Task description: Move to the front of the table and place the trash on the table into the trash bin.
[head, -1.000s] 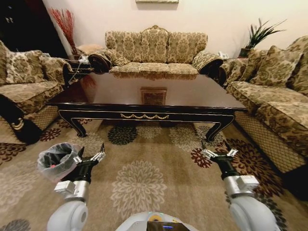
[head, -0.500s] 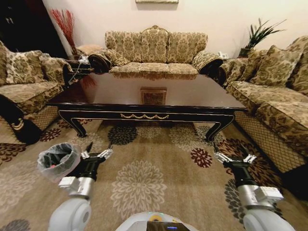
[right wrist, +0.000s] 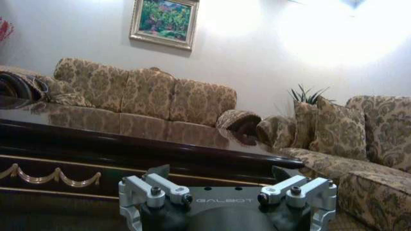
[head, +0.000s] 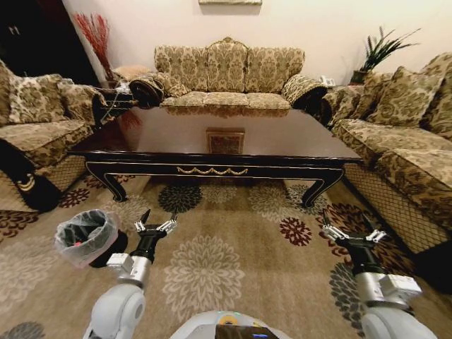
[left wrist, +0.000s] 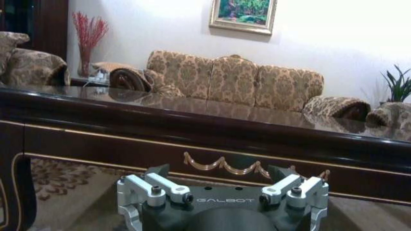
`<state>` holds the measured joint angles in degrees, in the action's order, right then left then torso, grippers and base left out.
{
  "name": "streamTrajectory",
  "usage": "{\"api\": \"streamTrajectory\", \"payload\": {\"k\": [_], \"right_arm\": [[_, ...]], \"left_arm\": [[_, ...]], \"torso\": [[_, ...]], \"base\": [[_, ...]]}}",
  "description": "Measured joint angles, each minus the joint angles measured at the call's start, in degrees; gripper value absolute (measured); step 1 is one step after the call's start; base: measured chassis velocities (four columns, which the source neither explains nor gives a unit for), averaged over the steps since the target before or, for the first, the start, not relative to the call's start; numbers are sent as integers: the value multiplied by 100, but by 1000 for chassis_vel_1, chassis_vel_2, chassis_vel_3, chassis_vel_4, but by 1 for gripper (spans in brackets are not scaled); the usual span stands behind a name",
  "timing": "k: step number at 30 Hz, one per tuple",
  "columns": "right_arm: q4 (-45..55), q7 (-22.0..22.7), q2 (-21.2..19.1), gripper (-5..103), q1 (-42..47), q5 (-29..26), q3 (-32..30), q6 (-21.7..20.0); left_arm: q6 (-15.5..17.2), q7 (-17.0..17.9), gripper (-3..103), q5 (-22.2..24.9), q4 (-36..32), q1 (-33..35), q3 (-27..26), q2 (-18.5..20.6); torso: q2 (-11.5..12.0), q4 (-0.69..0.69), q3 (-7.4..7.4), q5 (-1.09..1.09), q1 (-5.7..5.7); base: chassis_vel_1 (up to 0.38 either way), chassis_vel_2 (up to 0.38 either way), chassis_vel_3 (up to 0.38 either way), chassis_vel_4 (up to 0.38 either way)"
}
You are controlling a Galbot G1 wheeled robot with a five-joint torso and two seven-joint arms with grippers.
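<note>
The table (head: 282, 145) is a low, glossy dark brown piece with a gold swag on its apron, standing ahead of me on the carpet. Its top carries only reflections; the trash is out of view. The trash bin (head: 86, 236), small and round with a translucent liner, stands on the carpet at my lower left. My left gripper (head: 155, 226) hovers open and empty just right of the bin. My right gripper (head: 353, 234) hangs open and empty over the carpet at the lower right. The left wrist view faces the table's apron (left wrist: 192, 144); the right wrist view faces its right end (right wrist: 128, 144).
Patterned sofas ring the table: one behind it (head: 229, 74), one at the left (head: 39, 131), one at the right (head: 406, 138). A dark carved arm fronts the left sofa. Open carpet (head: 233, 240) lies between me and the table.
Both grippers have shifted to the right: the left one away from the bin toward the middle, the right one outward and lower. The table and bin stay put.
</note>
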<state>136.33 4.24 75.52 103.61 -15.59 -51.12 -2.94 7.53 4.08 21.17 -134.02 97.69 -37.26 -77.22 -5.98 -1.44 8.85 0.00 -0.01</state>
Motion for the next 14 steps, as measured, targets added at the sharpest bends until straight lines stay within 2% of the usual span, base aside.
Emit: {"api": "streamTrajectory", "payload": {"k": [14], "right_arm": [[-1, 7, -6, 100, -4, 1, 7, 0]], "left_arm": [[-4, 0, 100, 0, -5, 4, -8, -4]], "torso": [[0, 0, 0, 0, 0]], "base": [[0, 0, 0, 0]]}}
